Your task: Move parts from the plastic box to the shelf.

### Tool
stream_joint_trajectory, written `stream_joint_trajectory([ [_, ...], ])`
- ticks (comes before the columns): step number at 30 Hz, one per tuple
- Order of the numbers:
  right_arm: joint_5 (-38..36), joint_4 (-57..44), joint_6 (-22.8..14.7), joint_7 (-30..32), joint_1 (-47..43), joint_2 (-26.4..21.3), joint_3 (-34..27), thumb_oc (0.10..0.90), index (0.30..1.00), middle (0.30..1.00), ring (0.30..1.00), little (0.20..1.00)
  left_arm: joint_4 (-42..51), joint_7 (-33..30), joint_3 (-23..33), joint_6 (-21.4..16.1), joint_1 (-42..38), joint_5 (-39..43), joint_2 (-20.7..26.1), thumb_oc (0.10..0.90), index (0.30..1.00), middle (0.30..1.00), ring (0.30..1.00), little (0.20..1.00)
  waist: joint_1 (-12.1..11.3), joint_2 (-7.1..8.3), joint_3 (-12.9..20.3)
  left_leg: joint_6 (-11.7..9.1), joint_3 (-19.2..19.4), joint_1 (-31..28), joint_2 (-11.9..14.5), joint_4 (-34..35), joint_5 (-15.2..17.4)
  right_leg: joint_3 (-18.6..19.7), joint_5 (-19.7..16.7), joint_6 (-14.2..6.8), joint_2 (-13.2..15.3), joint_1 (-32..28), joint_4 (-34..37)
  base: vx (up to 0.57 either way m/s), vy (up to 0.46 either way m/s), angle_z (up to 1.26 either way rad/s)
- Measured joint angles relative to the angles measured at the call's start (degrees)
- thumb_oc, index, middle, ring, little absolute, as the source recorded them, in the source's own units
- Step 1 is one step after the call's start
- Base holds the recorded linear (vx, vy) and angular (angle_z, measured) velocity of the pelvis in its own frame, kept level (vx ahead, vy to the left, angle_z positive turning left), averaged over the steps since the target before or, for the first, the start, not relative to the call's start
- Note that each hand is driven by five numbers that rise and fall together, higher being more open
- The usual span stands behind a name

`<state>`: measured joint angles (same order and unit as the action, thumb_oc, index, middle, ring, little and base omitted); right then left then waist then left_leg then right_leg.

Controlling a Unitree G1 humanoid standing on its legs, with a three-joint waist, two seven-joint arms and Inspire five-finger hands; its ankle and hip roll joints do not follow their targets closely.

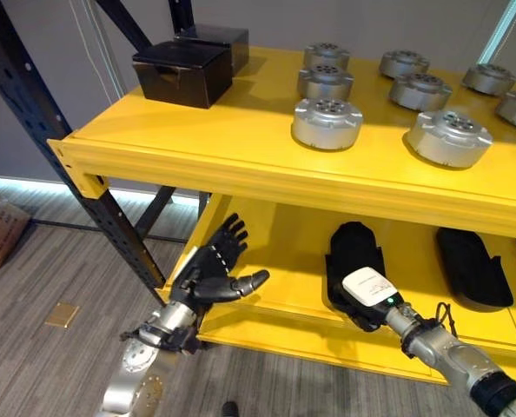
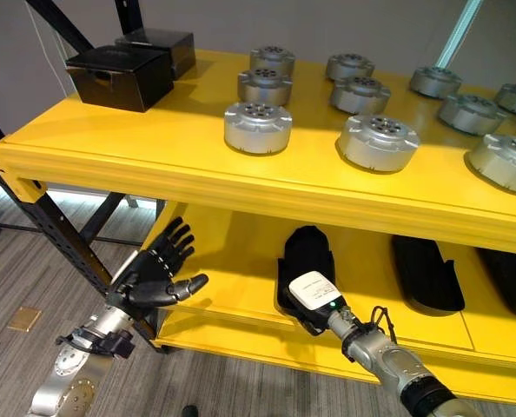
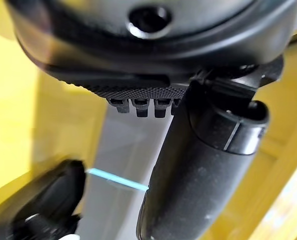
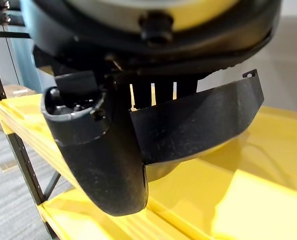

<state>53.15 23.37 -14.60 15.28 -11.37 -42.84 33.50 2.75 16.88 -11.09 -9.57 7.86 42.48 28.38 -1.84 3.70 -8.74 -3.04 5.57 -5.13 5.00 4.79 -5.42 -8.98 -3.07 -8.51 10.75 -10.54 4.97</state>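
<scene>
In the left eye view, nearest the camera, the left hand [image 1: 210, 274] hangs before the lower level's left corner, fingers straight and spread, thumb out to the side, holding nothing. The right hand [image 1: 353, 261] reaches onto the lower level of the yellow shelf [image 1: 241, 161], its white-backed wrist at the front lip and its dark fingers lying over a flat black oblong part [image 1: 349, 239]; the fingers are closed on that part. Another such black part [image 1: 473, 268] lies well to the right on the same level. On the smooth painted top level stand round, ribbed, silver-grey metal motor housings [image 1: 327, 122] in loose rows, with two matte black boxes [image 1: 181, 73] at the back left corner. A dark steel upright [image 1: 62, 165] with diagonal braces carries the shelf above grey striped carpet [image 1: 41, 269].

The right eye view shows the same layout, the left hand's palm just off the shelf's corner post.

In the left wrist view the thumb stands out straight, the fingertips [image 3: 138, 106] in a short row beside it, yellow surfaces beyond.

In the right wrist view the thumb and a curved black shell cover the fingers above the yellow board.
</scene>
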Motion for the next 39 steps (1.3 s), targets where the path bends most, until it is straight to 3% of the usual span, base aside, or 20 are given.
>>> stream_joint_trajectory([
  [16, -2.74, 9.71, 3.24, 3.53, -4.21, 1.7, 1.65, 0.4, 0.3, 0.3, 0.3, 0.3, -0.57, 1.46, -0.88, 0.94, -0.15, -0.03, 0.1, 0.9, 1.0, 1.0, 1.0, 1.0, -0.23, -1.12, -0.28, 0.19, -0.12, 1.23, 0.08, -0.01, -0.35, -0.13, -0.38, -0.02, 0.05, 1.16, 0.02, 0.0, -0.044, 0.0],
  [22, -5.27, 10.6, 3.79, 5.11, -4.83, 2.08, 0.55, 0.4, 0.3, 0.3, 0.3, 0.3, -0.56, 2.66, -1.03, 0.99, -0.16, -0.03, 0.08, 0.9, 1.0, 1.0, 1.0, 1.0, -0.01, -3.12, -1.34, -0.2, 0.11, 1.15, 0.31, 0.01, -0.06, -0.11, -0.37, 0.01, 0.02, 1.19, 0.3, 0.01, -0.011, 0.0],
  [34, -5.89, 10.54, 3.84, 5.18, -8.03, 1.24, -0.18, 0.4, 0.3, 0.3, 0.3, 0.3, -0.49, 2.73, -2.8, 2.8, -0.72, 0.1, 0.07, 0.9, 1.0, 1.0, 1.0, 1.0, 0.11, -5.41, -2.96, 0.11, 0.23, 2.2, 1.03, -0.01, -0.6, -0.53, -0.64, 0.38, -0.49, 2.23, 0.28, 0.0, -0.006, 0.0],
  [39, -5.91, 10.6, 3.54, 4.97, -13.01, -1.06, 1.37, 0.4, 0.3, 0.3, 0.3, 0.3, -0.5, 2.56, -2.98, 2.99, -3.03, 0.1, 0.08, 0.9, 1.0, 1.0, 1.0, 1.0, 0.11, -6.58, -5.24, -0.08, 0.16, 4.11, 1.23, -0.22, -1.67, -1.33, -1.32, 0.68, -0.5, 4.15, 0.01, -0.06, -0.025, -0.02],
])
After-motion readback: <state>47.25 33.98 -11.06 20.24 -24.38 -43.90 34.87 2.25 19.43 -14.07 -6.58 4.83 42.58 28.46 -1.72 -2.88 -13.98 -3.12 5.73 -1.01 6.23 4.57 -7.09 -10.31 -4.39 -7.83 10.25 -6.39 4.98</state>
